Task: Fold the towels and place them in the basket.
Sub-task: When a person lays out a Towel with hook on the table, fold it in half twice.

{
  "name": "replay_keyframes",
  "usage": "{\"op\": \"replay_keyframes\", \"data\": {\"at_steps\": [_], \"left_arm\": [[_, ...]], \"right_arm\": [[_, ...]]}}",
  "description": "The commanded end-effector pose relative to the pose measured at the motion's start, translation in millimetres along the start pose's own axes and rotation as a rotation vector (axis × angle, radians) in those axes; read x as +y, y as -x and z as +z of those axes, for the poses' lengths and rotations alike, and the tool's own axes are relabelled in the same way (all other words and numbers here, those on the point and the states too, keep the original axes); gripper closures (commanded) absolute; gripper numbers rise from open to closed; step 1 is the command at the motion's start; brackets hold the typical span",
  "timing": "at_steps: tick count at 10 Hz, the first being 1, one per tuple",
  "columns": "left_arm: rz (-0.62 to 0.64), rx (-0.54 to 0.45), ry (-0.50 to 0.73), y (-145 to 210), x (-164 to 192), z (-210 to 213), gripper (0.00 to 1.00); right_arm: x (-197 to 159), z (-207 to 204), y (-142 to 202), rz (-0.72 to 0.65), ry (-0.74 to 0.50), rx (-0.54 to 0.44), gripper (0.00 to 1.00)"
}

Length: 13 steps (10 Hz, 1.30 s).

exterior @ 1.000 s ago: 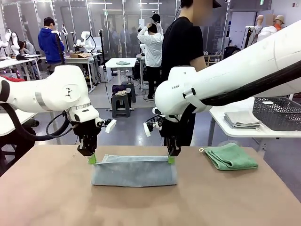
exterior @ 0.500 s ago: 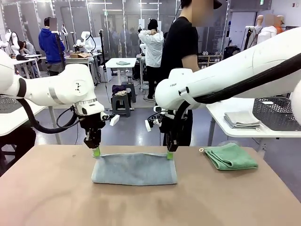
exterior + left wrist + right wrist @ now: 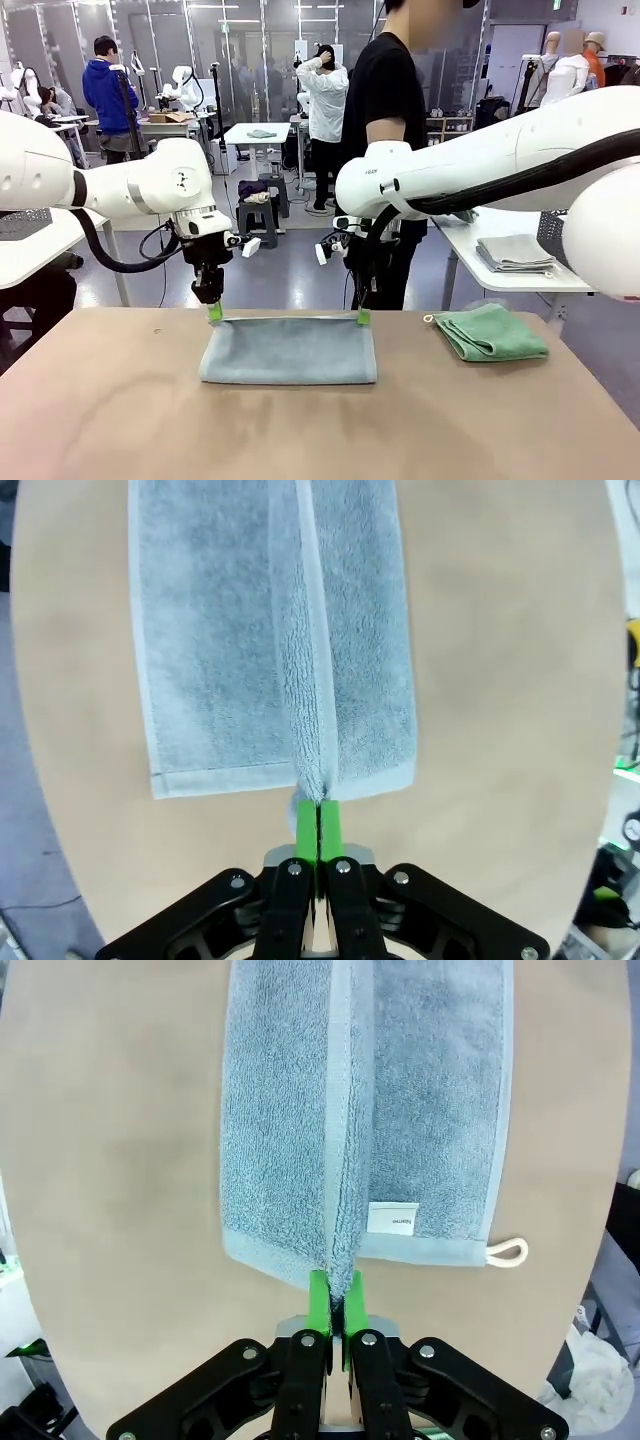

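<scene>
A pale grey-blue towel (image 3: 288,352) lies on the brown table, folded over lengthwise. My left gripper (image 3: 214,312) is shut on its far left corner, and my right gripper (image 3: 362,316) is shut on its far right corner. In the left wrist view the green pads (image 3: 318,828) pinch the towel (image 3: 275,630) at its hem. The right wrist view shows the green pads (image 3: 334,1308) closed on the upper layer of the towel (image 3: 360,1110), which has a white label and a hanging loop. A folded mint green towel (image 3: 490,332) rests at the table's right. The basket (image 3: 547,233) peeks out behind my right arm.
A person in a black shirt (image 3: 388,95) stands at the far side of the table, behind my right arm. A side table (image 3: 520,275) at right carries folded grey towels (image 3: 516,252). The brown tabletop (image 3: 120,420) has free room in front and at left.
Both grippers have carried the towel's edge away from me toward the far side, laying the upper layer over the lower one. The towel now lies flatter.
</scene>
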<state>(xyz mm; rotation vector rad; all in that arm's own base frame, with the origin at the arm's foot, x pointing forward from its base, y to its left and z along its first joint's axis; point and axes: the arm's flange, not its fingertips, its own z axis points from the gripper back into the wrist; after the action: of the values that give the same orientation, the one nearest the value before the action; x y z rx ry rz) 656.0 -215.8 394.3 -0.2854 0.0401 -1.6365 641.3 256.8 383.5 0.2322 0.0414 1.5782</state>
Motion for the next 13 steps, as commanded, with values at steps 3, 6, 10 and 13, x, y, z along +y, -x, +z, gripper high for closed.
{"op": "replay_keyframes", "data": {"at_steps": [3, 6, 10, 13], "left_arm": [[0.000, 0.000, 0.000, 0, 0, 0, 0.99], [-0.005, -0.007, 0.008, -2, 8, -1, 0.99], [-0.040, 0.027, 0.006, -5, 28, -2, 0.99], [-0.041, 0.025, 0.002, 1, 41, -11, 0.99]], "right_arm": [[-6, -2, 0, -0.002, -0.010, -0.003, 0.94], [-11, -4, -1, -0.001, -0.020, -0.006, 0.94], [-32, -21, -1, -0.022, -0.028, -0.010, 0.94], [-41, -32, 0, -0.031, -0.034, -0.008, 0.94]]}}
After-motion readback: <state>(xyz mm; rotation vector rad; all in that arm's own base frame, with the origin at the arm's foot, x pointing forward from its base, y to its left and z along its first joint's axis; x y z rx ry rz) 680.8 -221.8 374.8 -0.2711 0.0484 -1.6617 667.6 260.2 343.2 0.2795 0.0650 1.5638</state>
